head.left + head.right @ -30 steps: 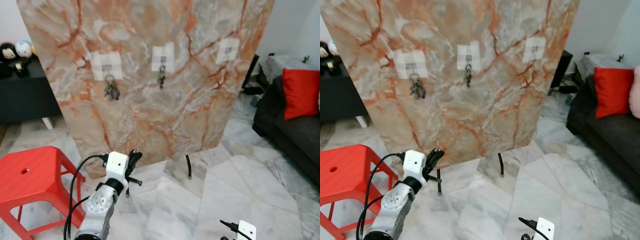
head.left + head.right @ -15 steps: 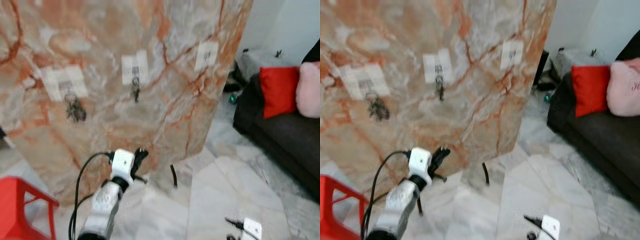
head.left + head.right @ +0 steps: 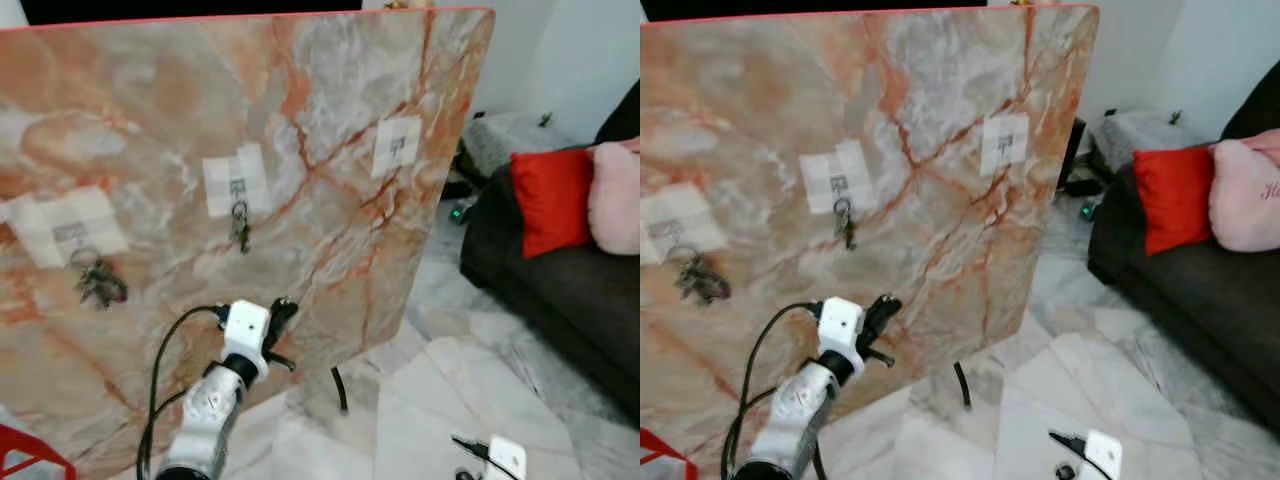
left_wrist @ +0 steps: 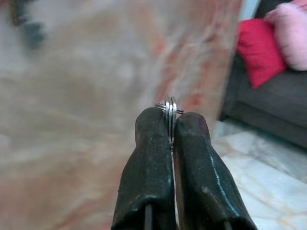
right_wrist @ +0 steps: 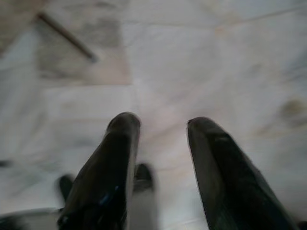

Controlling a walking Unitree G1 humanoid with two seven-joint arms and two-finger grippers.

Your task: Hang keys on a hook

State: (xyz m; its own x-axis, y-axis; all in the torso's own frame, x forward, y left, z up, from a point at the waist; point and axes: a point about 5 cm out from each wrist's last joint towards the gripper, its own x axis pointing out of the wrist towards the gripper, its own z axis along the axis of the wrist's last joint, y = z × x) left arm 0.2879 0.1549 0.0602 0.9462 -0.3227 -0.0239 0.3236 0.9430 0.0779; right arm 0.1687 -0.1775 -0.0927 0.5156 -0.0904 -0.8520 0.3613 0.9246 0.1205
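A silver key ring [image 4: 169,109] sits pinched edge-on at centre frame. The free hook [image 3: 397,149] is on a white patch, upper right of centre.

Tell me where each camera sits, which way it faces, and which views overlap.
Left eye, right eye: head, looking down at the marble board and its free hook; left gripper raised.
Left wrist: along that gripper, pinching the key ring; shares the red cushion.
Right wrist: the right gripper, open, facing the floor.
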